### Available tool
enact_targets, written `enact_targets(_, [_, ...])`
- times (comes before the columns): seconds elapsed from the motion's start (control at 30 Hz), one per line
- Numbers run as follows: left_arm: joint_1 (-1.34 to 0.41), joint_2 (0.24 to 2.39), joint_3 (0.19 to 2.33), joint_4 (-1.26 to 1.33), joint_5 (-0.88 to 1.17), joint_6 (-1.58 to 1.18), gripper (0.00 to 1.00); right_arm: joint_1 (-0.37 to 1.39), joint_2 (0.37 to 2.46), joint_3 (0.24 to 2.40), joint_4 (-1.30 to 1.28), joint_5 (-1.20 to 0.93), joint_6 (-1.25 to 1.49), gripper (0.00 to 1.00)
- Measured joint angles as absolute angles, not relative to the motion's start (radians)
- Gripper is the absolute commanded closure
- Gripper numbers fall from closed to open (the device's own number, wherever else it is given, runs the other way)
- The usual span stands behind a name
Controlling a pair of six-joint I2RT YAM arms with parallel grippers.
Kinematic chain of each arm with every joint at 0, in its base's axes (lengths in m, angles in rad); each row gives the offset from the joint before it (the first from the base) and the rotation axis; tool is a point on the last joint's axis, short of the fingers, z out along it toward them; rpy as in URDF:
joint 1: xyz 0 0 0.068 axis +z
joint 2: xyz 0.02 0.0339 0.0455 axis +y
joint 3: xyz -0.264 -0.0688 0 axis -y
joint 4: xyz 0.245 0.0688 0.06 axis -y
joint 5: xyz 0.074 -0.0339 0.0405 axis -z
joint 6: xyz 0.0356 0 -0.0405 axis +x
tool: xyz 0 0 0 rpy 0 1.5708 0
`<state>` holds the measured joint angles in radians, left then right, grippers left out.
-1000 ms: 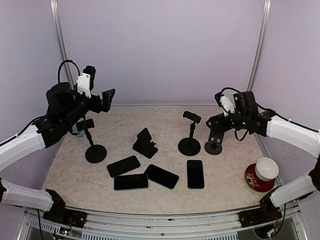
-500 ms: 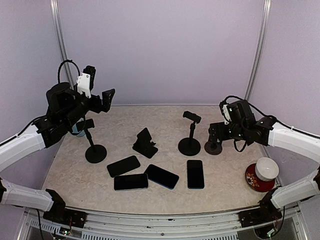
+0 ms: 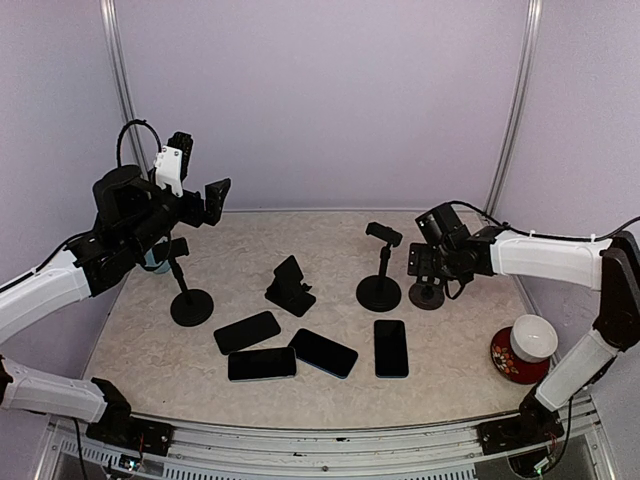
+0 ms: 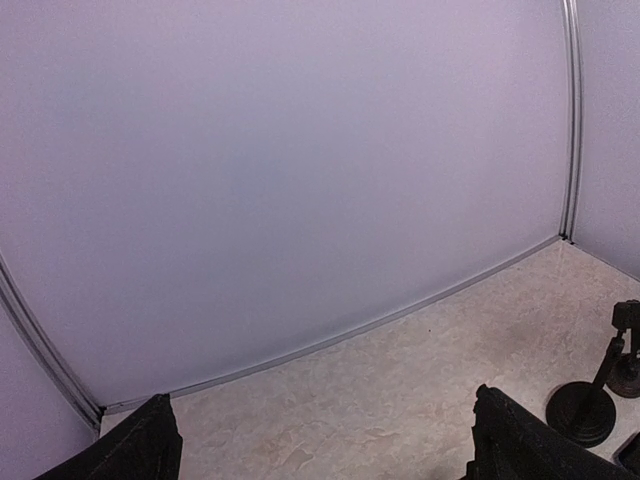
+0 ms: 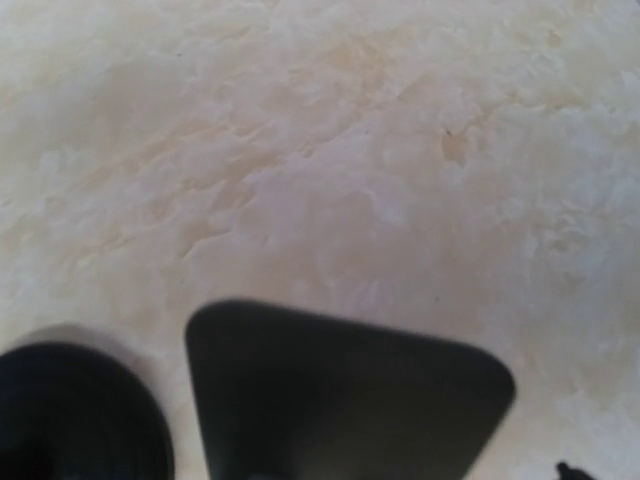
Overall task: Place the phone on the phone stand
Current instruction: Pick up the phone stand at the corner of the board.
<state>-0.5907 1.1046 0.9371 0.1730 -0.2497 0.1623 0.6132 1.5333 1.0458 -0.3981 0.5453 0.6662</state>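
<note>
Several black phones lie flat at the table's front middle, among them one on the left [image 3: 246,332] and one on the right [image 3: 391,348]. Phone stands are a pole stand at the left [image 3: 190,303], a folding stand [image 3: 290,285], a pole stand in the middle [image 3: 379,290] and a low stand at the right [image 3: 427,294]. My left gripper [image 3: 203,200] hangs high at the left, open and empty; its fingertips [image 4: 520,440] frame bare table. My right gripper [image 3: 428,262] sits open just above the right stand, whose dark plate [image 5: 350,400] shows at the bottom middle of the wrist view, blurred.
A white bowl on a red saucer [image 3: 528,345] stands at the right front. A small blue object [image 3: 155,262] sits behind the left pole stand. Purple walls close the back and both sides. A round black base [image 5: 70,415] shows beside the plate.
My right arm has swung left and down, its gripper shifting only slightly at the right stand. The left arm and the phones have not moved.
</note>
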Motion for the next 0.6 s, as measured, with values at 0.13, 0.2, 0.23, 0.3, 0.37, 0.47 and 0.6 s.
enact_targets(0.13, [-0.591, 1.105, 0.937, 0.173, -0.252, 0.164, 0.01, 0.613, 1.585, 1.076, -0.402, 0.583, 0.708, 0.0])
enact_targets(0.2, [-0.591, 1.105, 0.937, 0.173, -0.252, 0.165, 0.01, 0.613, 1.599, 1.084, -0.404, 0.601, 0.725, 0.0])
enact_targets(0.23, [-0.591, 1.105, 0.937, 0.173, -0.252, 0.165, 0.01, 0.613, 1.604, 1.087, -0.404, 0.61, 0.729, 0.0])
enact_targets(0.3, [-0.591, 1.105, 0.937, 0.173, -0.252, 0.165, 0.01, 0.613, 1.62, 1.096, -0.406, 0.63, 0.742, 0.0])
enact_targets(0.37, [-0.591, 1.105, 0.937, 0.173, -0.252, 0.165, 0.01, 0.613, 1.637, 1.105, -0.409, 0.647, 0.754, 0.01])
enact_targets(0.47, [-0.591, 1.105, 0.937, 0.173, -0.252, 0.165, 0.01, 0.613, 1.67, 1.127, -0.418, 0.675, 0.775, 0.03])
enact_targets(0.6, [-0.592, 1.105, 0.937, 0.173, -0.252, 0.166, 0.01, 0.613, 1.7, 1.134, -0.419, 0.7, 0.794, 0.05])
